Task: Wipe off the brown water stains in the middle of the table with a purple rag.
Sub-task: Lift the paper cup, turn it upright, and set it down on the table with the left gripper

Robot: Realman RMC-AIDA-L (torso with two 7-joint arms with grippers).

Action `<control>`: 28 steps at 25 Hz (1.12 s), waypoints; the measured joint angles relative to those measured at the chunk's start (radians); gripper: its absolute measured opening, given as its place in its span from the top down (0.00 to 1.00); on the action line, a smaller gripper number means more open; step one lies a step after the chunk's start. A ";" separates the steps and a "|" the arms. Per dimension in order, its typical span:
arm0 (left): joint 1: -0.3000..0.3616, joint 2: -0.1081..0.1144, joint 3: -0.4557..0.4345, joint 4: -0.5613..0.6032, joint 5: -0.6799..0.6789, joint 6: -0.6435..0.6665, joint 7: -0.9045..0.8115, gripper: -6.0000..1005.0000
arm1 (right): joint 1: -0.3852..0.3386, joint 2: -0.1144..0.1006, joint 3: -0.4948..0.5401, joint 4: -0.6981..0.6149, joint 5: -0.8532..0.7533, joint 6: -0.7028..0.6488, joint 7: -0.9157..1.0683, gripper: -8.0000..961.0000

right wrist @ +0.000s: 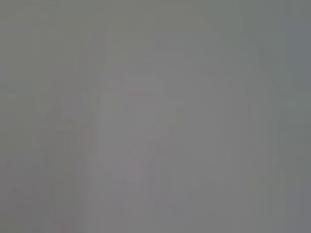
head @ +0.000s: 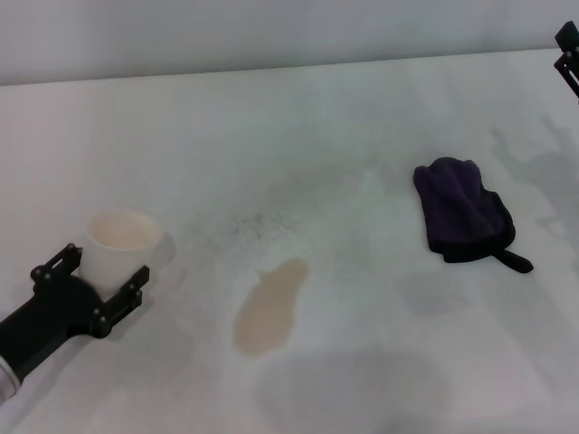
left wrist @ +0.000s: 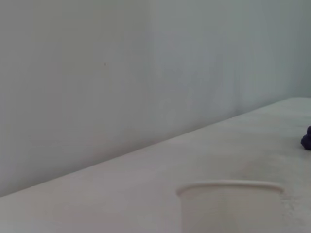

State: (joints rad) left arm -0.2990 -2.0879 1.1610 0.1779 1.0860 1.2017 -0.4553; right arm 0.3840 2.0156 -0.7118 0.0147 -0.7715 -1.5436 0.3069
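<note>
Taking the brown water stains (head: pixel 271 306) as the landmark, the near side of the table (head: pixel 362 117) holds the left gripper (head: pixel 95 285), well off to the stain's left, its two fingers spread round the base of a white paper cup (head: pixel 122 246) and seemingly gripping it. The stain itself is one long tan blotch, its long axis running from near-left to far-right. Beyond it and well to its right lies the purple rag (head: pixel 463 212), bunched, its long axis running toward the near-right with a black tab at the near end. Farthest, at the far right edge, only a sliver of the right gripper (head: pixel 568 56) shows; I cannot tell its fingers' state. That arm is much the nearer to the rag, so the pick likely falls to it. The left wrist view adds the cup's rim (left wrist: pixel 228 185) close up and a dark speck of rag (left wrist: pixel 306 138) far off; the right wrist view shows nothing readable.
</note>
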 joint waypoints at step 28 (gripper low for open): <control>0.069 -0.004 -0.002 -0.096 -0.069 0.083 0.190 0.30 | 0.015 0.000 0.003 -0.003 0.000 0.037 -0.003 0.09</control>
State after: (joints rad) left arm -0.2300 -2.0923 1.1591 0.0823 1.0172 1.2843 -0.2651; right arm 0.3988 2.0156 -0.7088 0.0120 -0.7714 -1.5068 0.3039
